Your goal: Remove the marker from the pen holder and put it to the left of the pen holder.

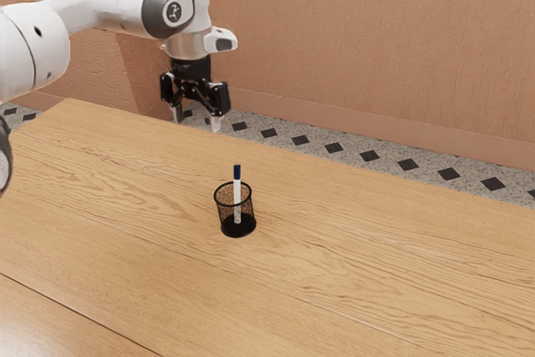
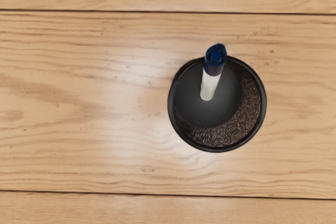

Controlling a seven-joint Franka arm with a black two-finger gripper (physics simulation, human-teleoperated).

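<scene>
Marker [image 1: 237,186], blue-capped, stands inside the black mesh pen holder [image 1: 238,227] on the wooden table [image 1: 334,248], its white lower barrel partly veiled by mesh. The raised gripper [image 1: 196,119] holds nothing, fingers well apart; the arm [image 1: 92,7] is cut off at the exterior view's left edge.

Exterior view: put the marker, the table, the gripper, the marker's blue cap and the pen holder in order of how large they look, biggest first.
1. Table
2. Gripper
3. Pen holder
4. Marker, slimmer than the pen holder it stands in
5. Blue cap, only the marker's top end
</scene>
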